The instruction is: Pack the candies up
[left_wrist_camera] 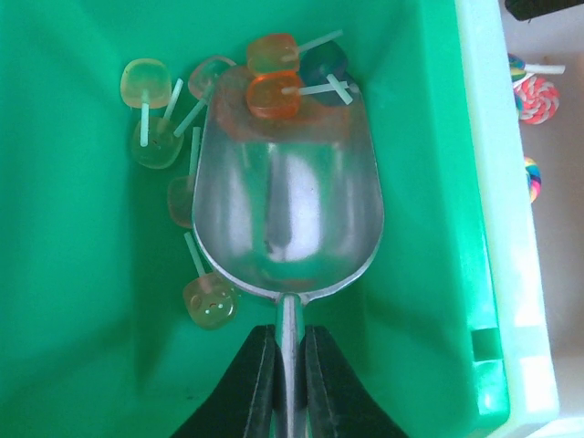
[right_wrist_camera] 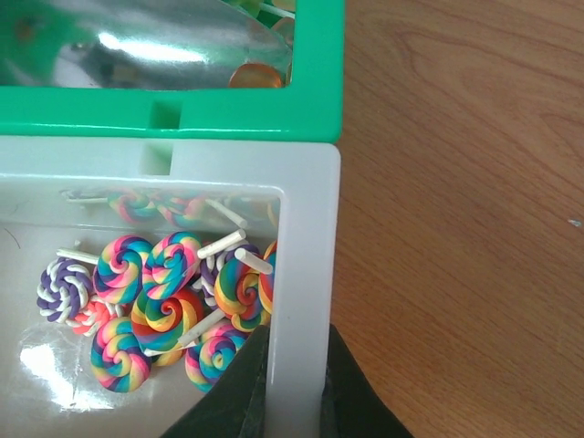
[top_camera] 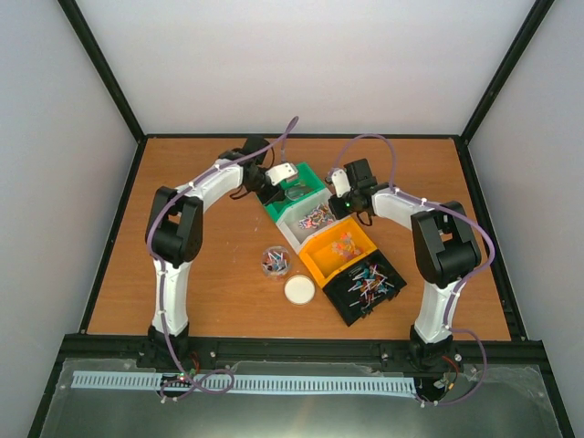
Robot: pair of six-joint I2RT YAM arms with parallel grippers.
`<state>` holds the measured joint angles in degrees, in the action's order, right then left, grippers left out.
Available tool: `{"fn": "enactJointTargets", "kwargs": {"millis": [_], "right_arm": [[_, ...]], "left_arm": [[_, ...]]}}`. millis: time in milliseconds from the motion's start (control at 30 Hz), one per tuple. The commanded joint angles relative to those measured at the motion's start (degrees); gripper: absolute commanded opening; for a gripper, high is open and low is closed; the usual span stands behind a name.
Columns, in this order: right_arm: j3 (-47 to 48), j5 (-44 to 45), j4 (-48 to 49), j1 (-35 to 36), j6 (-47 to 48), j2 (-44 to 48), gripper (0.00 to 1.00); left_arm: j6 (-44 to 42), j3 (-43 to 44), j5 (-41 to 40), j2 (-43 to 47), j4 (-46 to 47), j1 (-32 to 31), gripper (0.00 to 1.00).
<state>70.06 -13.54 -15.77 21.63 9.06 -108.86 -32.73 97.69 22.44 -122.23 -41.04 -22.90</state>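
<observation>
My left gripper (left_wrist_camera: 290, 365) is shut on the handle of the metal scoop (left_wrist_camera: 287, 201), whose bowl lies inside the green bin (left_wrist_camera: 73, 301). Translucent orange, yellow and green lollipop candies (left_wrist_camera: 274, 91) lie at the scoop's tip and along its left side; two orange ones rest on its front lip. My right gripper (right_wrist_camera: 294, 383) is shut on the white bin's side wall (right_wrist_camera: 306, 274). Rainbow swirl lollipop candies (right_wrist_camera: 169, 310) fill that bin. In the top view the left gripper (top_camera: 278, 178) and right gripper (top_camera: 344, 205) are apart, the left at the green bin and the right at the white bin.
An orange bin (top_camera: 318, 260) and a black bin (top_camera: 344, 308), both with candies, continue the row toward the front right. A small clear jar (top_camera: 275, 261) holding a few candies and its white lid (top_camera: 299, 290) stand in front of the white bin (top_camera: 290, 233).
</observation>
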Motion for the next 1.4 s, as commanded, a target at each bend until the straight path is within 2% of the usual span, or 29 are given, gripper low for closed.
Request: {"fn": "enactJointTargets", "kwargs": {"millis": [0,267,367,833,1000,1367], "right_arm": [[0.04,-6.61,1.32,-0.13,1.57,1.21,0.03],[-0.3,-10.5,1.2,-3.14,1.69,1.49,0.03],[-0.12,-11.47,0.78,-3.52,2.23,1.54,0.03],[-0.3,-14.33,0.7,-4.53,1.93,2.16,0.03],[-0.45,-15.3,0.65,-5.01,1.74,2.49,0.03],[-0.8,-16.34,0.94,-5.64,1.56,2.51,0.03]], "left_arm": [[4.28,-4.54,6.28,-0.09,3.03,-0.31,0.01],[6.28,-14.56,12.97,7.75,12.56,3.38,0.01],[6.86,-18.01,13.68,10.36,16.9,3.92,0.01],[8.4,-28.98,15.79,19.57,24.9,7.94,0.01],[7.61,-31.93,16.12,21.93,27.06,8.42,0.01],[4.5,-42.5,18.88,31.18,38.8,11.18,0.01]]}}
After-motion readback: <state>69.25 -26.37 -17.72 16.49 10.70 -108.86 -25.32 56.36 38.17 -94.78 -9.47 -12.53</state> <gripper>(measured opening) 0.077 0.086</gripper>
